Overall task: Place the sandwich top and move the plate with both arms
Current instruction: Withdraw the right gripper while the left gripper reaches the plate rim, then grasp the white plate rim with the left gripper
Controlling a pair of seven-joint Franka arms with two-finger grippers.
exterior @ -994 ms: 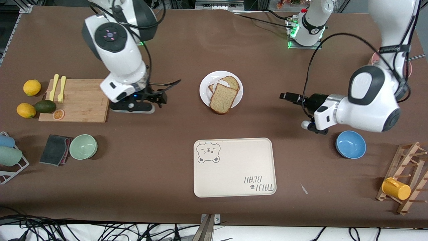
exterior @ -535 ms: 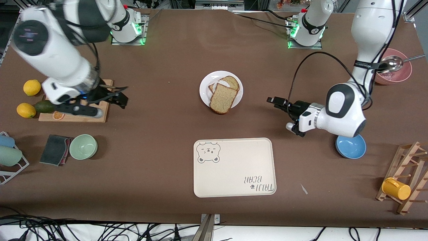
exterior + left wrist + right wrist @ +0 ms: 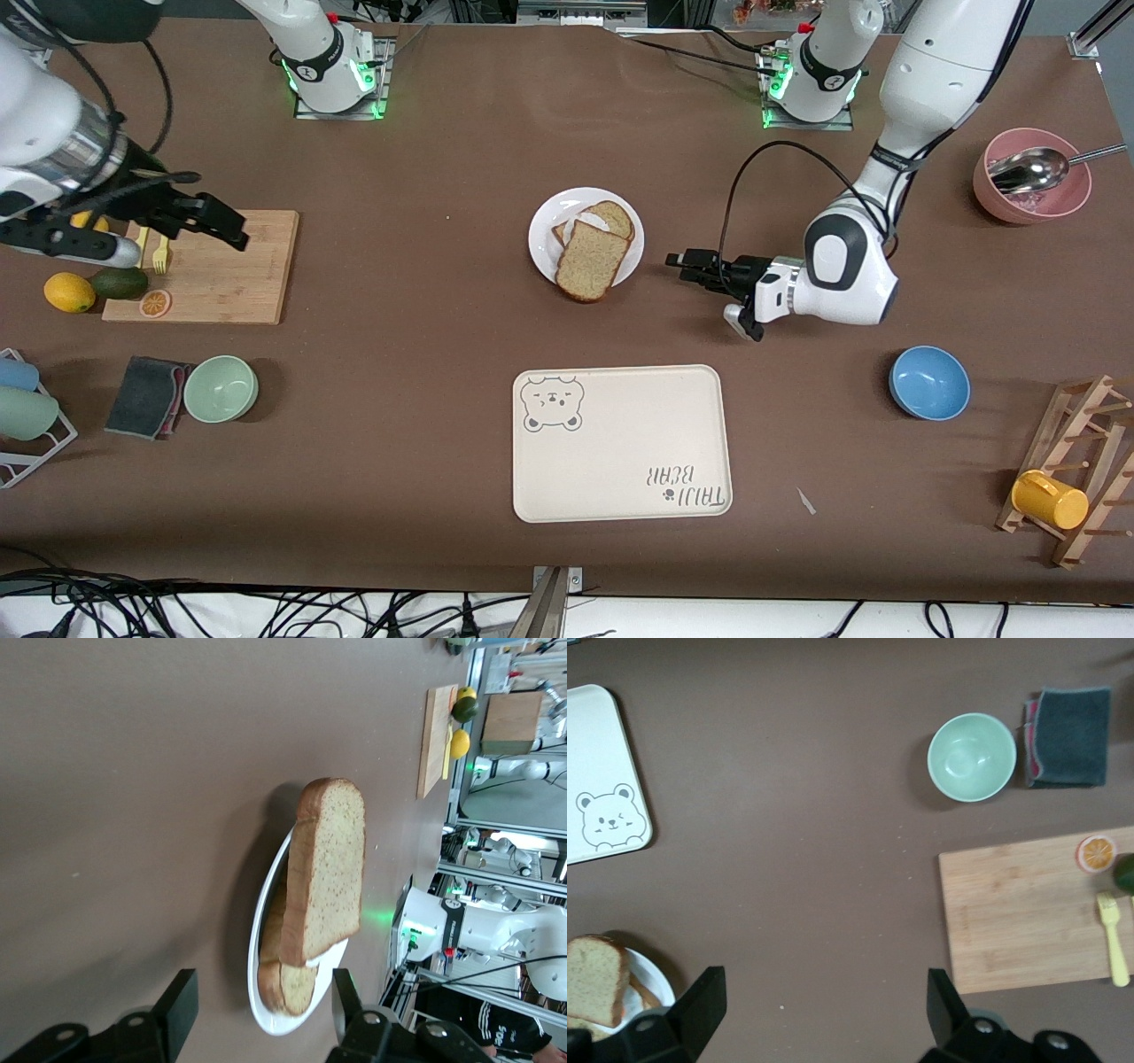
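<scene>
Speckled tan, dark-crusted square bread slice centre frame, tilted across small round white plate, left gripper fingers apart beside, right gripper spread wide upper left.

Both black fingers of the right gripper stand wide apart over bare brown table. A green bowl sits just beside a folded dark cloth. A board carries an orange slice and a yellow fork. One corner of a cream tray shows its bear print. The bread lies on the plate, partly cut off at the edge
</scene>
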